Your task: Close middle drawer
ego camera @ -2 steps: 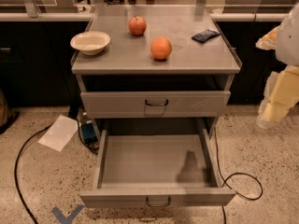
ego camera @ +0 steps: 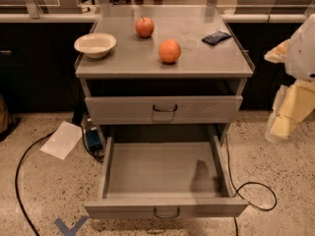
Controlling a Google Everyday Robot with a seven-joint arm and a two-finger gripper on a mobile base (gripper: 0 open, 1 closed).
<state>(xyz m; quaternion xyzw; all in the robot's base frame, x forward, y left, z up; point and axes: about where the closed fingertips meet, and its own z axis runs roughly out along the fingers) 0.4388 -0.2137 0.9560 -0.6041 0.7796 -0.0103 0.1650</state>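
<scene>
Middle drawer [ego camera: 118,208] wide open, lower centre. Claw [ego camera: 286,113] at right edge, open. Off-centre push could jam it.

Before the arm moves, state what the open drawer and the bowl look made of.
The middle drawer: likely sheet metal, matte grey, with thin folded walls. The bowl: ceramic or plastic, smooth off-white; unclear which. The gripper hangs right of the cabinet, apart from it.
</scene>
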